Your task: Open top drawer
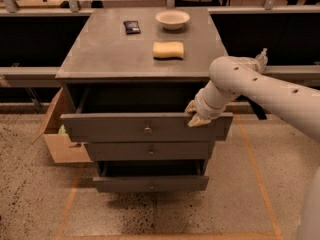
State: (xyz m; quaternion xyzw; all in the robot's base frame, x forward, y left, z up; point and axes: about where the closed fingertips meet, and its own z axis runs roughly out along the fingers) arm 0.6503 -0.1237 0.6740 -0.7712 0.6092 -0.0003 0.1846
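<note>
The top drawer (115, 127) is the widest dark grey drawer of the cabinet, with a small round metal knob (147, 130) at its centre. It stands pulled out from under the grey cabinet top (110, 54), with a dark gap behind its front panel. My gripper (194, 114) sits at the top edge of the drawer's front panel, near its right end, at the end of my white arm (260, 86), which comes in from the right.
The middle drawer (148, 150) and the bottom drawer (150, 184) lie below, the bottom one partly out. On the cabinet top are a yellow sponge (168, 49), a white bowl (172, 19) and a dark packet (132, 27). A cardboard box (57, 139) stands on the floor at left.
</note>
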